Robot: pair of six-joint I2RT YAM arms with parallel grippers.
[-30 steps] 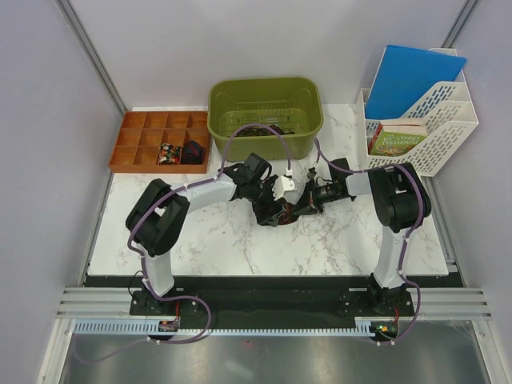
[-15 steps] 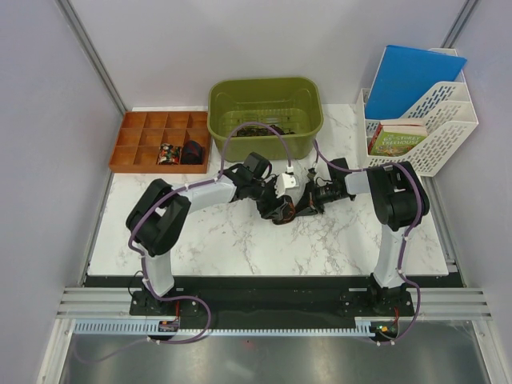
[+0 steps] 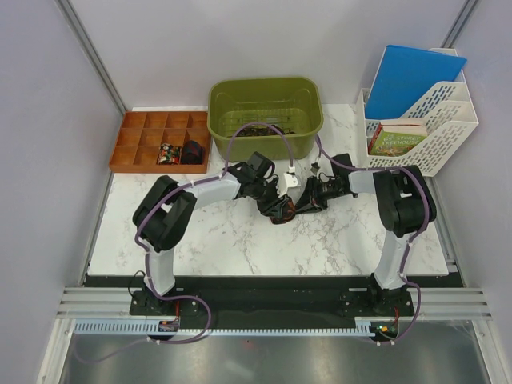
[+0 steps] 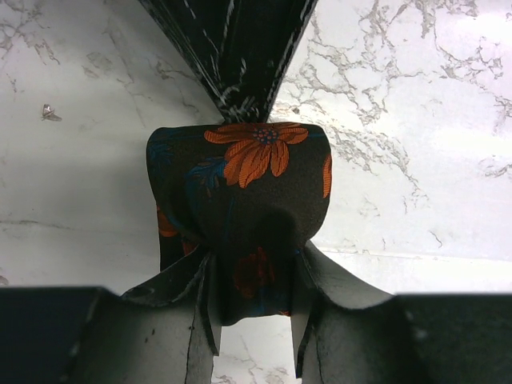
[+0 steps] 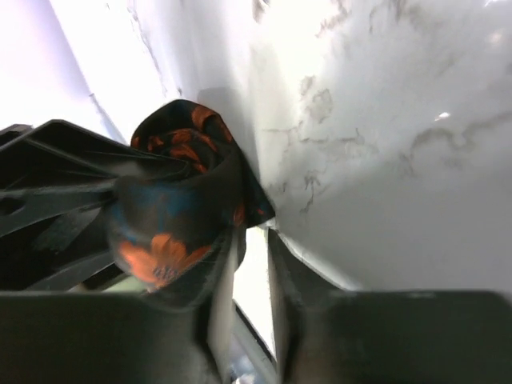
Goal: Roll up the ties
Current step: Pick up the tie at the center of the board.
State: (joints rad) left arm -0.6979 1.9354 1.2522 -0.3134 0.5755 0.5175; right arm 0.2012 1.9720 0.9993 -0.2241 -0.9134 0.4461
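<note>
A tie (image 3: 282,212), black with orange flowers, is wound into a small roll on the marble table between both arms. In the left wrist view the roll (image 4: 240,184) sits between my left gripper's (image 4: 254,264) fingers, which press its sides; in the top view this gripper (image 3: 276,204) reaches in from the left. My right gripper (image 5: 254,240) stands slightly open with bright table showing through the gap. The roll (image 5: 172,208) lies just outside its left finger. In the top view the right gripper (image 3: 300,204) meets the roll from the right.
A green bin (image 3: 266,112) at the back holds more dark ties (image 3: 256,128). An orange compartment tray (image 3: 148,144) at the back left holds two small dark coils (image 3: 180,152). A white file rack (image 3: 420,120) with a blue folder and a book stands at the back right.
My left gripper has closed from wide open onto the rolled tie. My right gripper, shut a second ago, has parted its fingers beside the roll.
</note>
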